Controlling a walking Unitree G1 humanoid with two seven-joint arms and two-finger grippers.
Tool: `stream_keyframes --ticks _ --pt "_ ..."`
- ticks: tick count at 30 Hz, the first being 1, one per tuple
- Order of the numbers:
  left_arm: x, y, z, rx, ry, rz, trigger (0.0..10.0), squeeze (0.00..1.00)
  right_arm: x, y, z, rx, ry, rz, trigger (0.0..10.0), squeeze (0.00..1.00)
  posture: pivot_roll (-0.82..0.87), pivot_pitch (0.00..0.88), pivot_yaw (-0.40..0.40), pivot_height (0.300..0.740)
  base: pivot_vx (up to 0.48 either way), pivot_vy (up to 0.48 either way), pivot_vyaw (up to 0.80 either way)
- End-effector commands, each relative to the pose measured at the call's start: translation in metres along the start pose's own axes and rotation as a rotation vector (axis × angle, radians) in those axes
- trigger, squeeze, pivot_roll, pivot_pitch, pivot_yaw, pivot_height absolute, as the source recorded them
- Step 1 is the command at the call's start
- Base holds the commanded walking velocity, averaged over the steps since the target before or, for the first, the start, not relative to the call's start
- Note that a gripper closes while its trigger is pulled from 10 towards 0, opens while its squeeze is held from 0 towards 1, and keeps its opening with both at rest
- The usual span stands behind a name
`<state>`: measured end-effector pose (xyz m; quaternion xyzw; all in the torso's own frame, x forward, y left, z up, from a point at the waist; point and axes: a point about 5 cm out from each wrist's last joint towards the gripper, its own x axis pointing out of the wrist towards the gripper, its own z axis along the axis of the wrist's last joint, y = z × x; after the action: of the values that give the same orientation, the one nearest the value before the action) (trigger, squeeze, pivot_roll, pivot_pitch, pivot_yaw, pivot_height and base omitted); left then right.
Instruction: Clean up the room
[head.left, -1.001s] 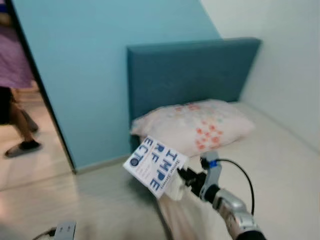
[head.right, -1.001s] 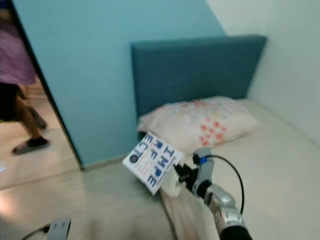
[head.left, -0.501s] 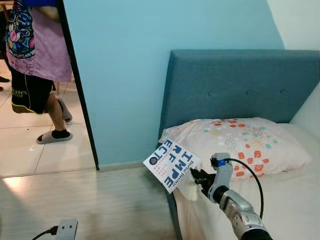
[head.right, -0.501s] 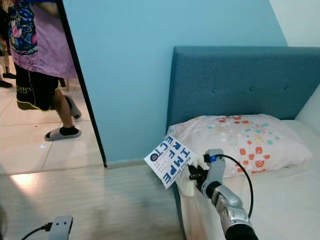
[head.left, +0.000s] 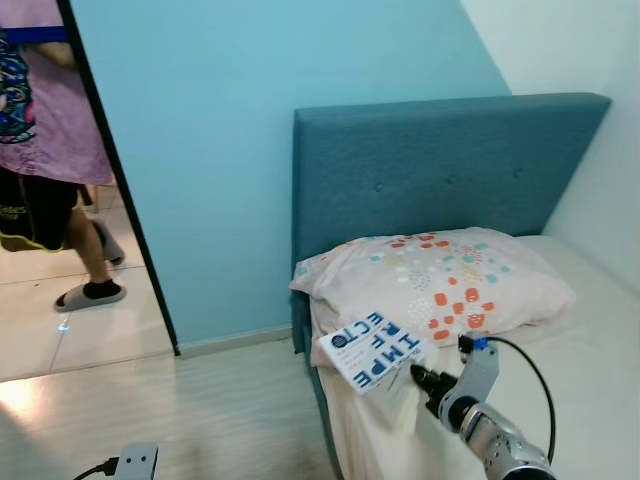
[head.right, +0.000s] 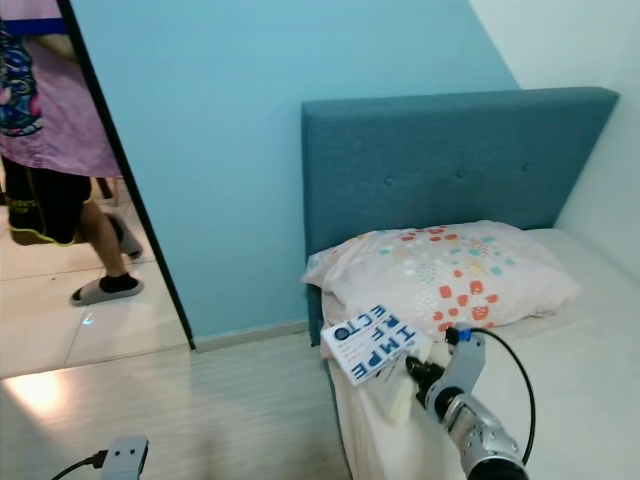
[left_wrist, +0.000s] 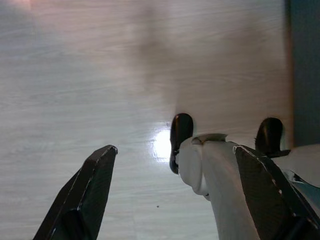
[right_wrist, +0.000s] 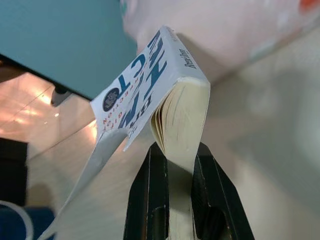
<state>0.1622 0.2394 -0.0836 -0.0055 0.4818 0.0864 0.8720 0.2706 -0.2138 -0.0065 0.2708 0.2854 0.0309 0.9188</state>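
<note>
**Q:** White-covered and printed in bold blue letters: is that the book the robot is tidying, and where is it?

**A:** Yes. The white paperback book with blue block lettering (head.left: 372, 351) is pinched between the two black fingers of the right claw (right_wrist: 172, 165), which has it by the page edges, so the cover fans open and a loose leaf droops. It hangs in the air over the near corner of the cream-sheeted bed (head.left: 590, 340), just in front of the pale pillow with orange and teal dots (head.left: 440, 282), which lies against the teal padded headboard (head.left: 440, 170).

**Q:** What about the other arm?

**A:** The left claw (left_wrist: 175, 180) hangs idle with its fingers spread wide, pointing down at the pale wood-look floor (left_wrist: 100, 75) and gripping nothing.

**Q:** How far along is the tidying?

**A:** By my reading, midway for this one item: the book is picked up but not yet put down anywhere. No shelf or counter is in sight, so its destination cannot be told (the bed is the nearest surface). The small grey block with a black cable (head.left: 132, 461) is part of the robot's own left arm, not something to clear. A person in a purple top and dark shorts (head.left: 45, 150) stands in the doorway, well apart from the robot.
</note>
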Motion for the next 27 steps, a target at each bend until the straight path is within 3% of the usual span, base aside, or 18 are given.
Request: stream_keyframes --ticks 1,4,5,6,12,15,17,22,27 --pt "0.0 0.002 -0.001 0.007 -0.001 0.012 10.0 0.0 0.002 0.003 0.005 0.052 -0.021 0.015 10.0 0.0 0.03 0.007 -0.049 0.73 0.0 0.0 0.0" --pt "-0.001 0.003 0.006 0.04 -0.075 0.024 10.0 0.0 0.0 -0.003 0.002 0.172 -0.047 0.014 10.0 0.0 0.04 0.011 -0.048 0.715 0.0 0.0 0.0" --pt "-0.001 0.003 0.006 0.04 -0.075 0.024 10.0 0.0 0.0 -0.003 0.002 0.172 -0.047 0.014 10.0 0.0 0.04 0.011 -0.048 0.715 0.0 0.0 0.0" --pt "-0.002 0.004 0.013 0.078 -0.141 0.034 10.0 0.0 -0.002 -0.004 0.006 0.235 -0.09 0.039 10.0 0.0 0.04 0.011 -0.048 0.705 0.0 0.0 0.0" --pt "-0.001 0.004 0.028 0.138 -0.2 0.06 10.0 0.0 -0.004 -0.005 0.015 0.274 -0.157 0.061 10.0 0.0 0.05 0.014 -0.044 0.695 0.0 0.0 0.0" --pt "0.0 0.003 0.079 0.186 -0.319 0.087 10.0 0.0 -0.006 -0.008 0.028 0.321 -0.23 0.062 10.0 0.0 0.05 0.014 -0.041 0.68 0.0 0.0 0.0" --pt "-0.002 0.002 0.097 0.181 -0.388 0.093 10.0 0.0 -0.007 -0.01 0.03 0.328 -0.243 0.056 10.0 0.0 0.05 0.015 -0.037 0.67 0.0 0.0 0.0" --pt "-0.006 -0.005 0.12 0.176 -0.494 0.094 10.0 0.0 -0.01 -0.019 0.029 0.331 -0.24 0.01 10.0 0.0 0.05 0.014 -0.032 0.65 0.0 0.0 0.0" --pt "-0.007 -0.008 0.121 0.178 -0.513 0.091 10.0 0.0 -0.014 -0.027 0.026 0.336 -0.236 -0.02 10.0 0.0 0.05 0.017 -0.03 0.635 0.0 0.0 0.0"
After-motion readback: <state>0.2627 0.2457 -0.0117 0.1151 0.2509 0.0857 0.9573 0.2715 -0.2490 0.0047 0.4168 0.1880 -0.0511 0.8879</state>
